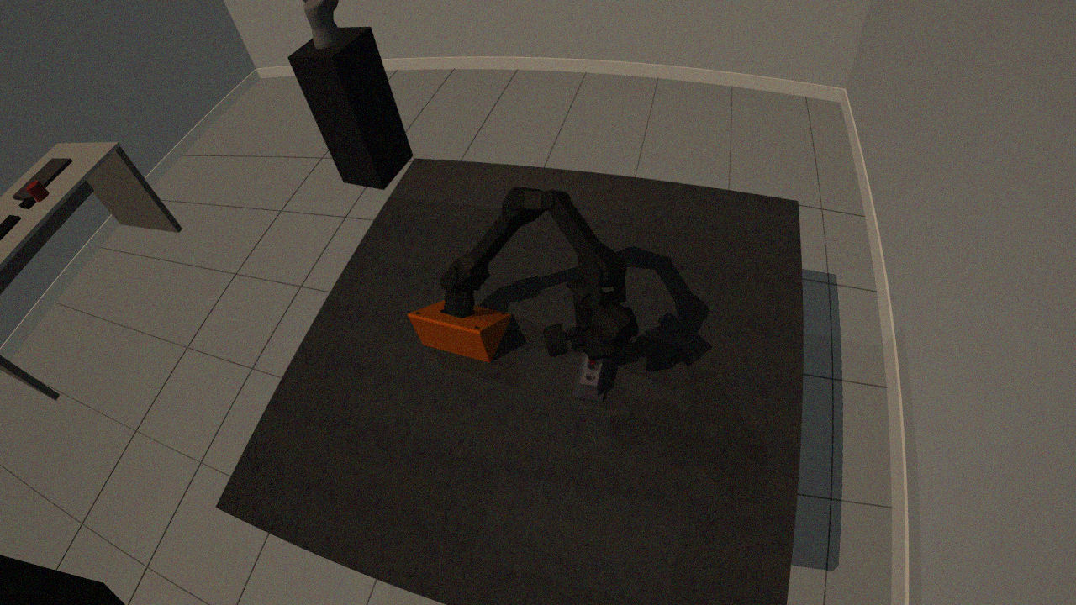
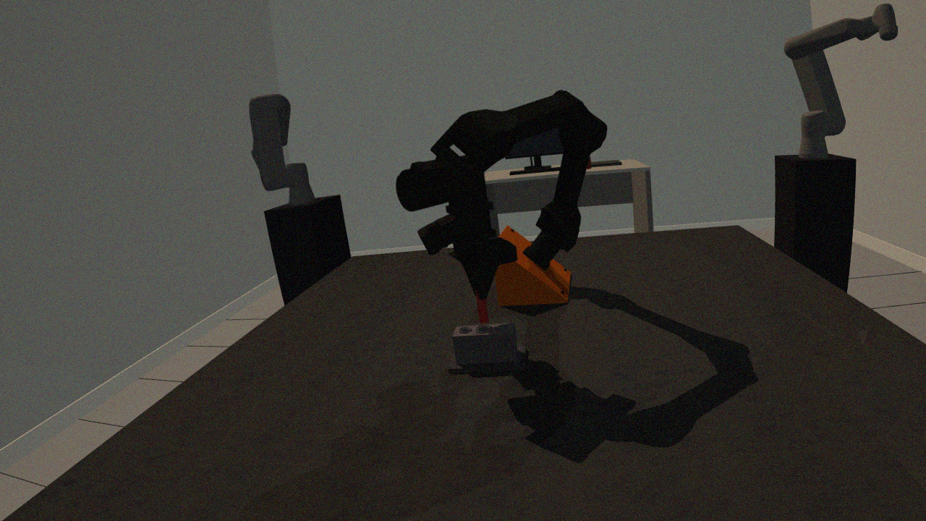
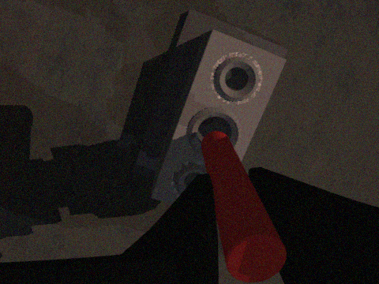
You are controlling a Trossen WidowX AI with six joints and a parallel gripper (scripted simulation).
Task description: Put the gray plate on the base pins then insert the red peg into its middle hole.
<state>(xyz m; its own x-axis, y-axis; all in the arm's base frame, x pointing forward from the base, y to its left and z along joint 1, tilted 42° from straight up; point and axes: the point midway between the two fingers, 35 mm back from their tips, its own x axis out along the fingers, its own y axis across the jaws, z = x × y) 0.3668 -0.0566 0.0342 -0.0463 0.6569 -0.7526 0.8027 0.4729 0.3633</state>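
Note:
The gray plate (image 1: 586, 386) (image 2: 485, 348) (image 3: 254, 113) is a block with three holes in its top. It looks level and low on the base (image 3: 196, 24); the pins themselves are hidden inside or too dark to tell. My gripper (image 1: 594, 353) (image 2: 481, 297) (image 3: 229, 183) is shut on the upper part of the red peg (image 2: 482, 312) (image 3: 237, 197), which points down, nearly upright. The peg's lower end is at the middle hole in the exterior view and the wrist view. I cannot tell whether its tip is just above the hole or slightly inside. Most of the peg stands out above the plate.
The orange arm mount (image 1: 459, 337) (image 2: 527, 285) stands behind the plate on the dark mat (image 1: 451, 466) (image 2: 323, 440). The arm's shadow falls beside the plate and across part of its top. A desk and pedestals with other arms stand beyond the mat.

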